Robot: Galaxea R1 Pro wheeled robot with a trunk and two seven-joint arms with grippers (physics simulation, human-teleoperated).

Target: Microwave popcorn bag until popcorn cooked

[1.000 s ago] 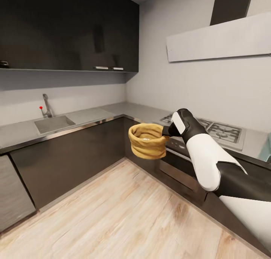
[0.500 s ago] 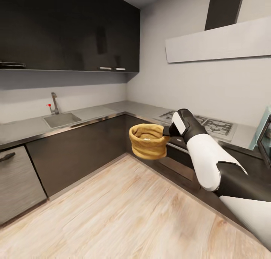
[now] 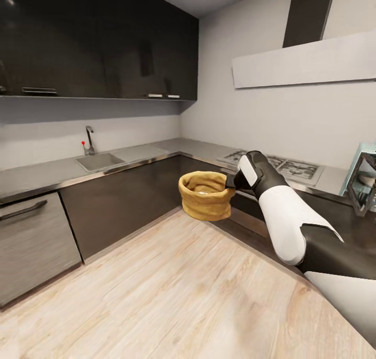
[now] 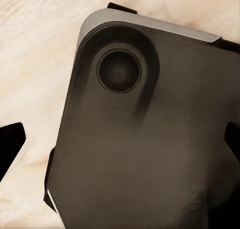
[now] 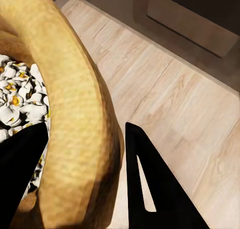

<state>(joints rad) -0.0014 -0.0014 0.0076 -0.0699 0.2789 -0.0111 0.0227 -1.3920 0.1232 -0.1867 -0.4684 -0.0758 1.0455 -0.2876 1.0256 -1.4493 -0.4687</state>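
Pinching popcorn bag (image 3: 205, 196) rim — right jaws (image 5: 82, 154) hold it above floor; left jaws' state unclear.

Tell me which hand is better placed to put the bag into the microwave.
The right hand. It already grips the bag by its rim, one finger inside, one outside, and the microwave stands at that side. The left hand hangs open over the robot's base.
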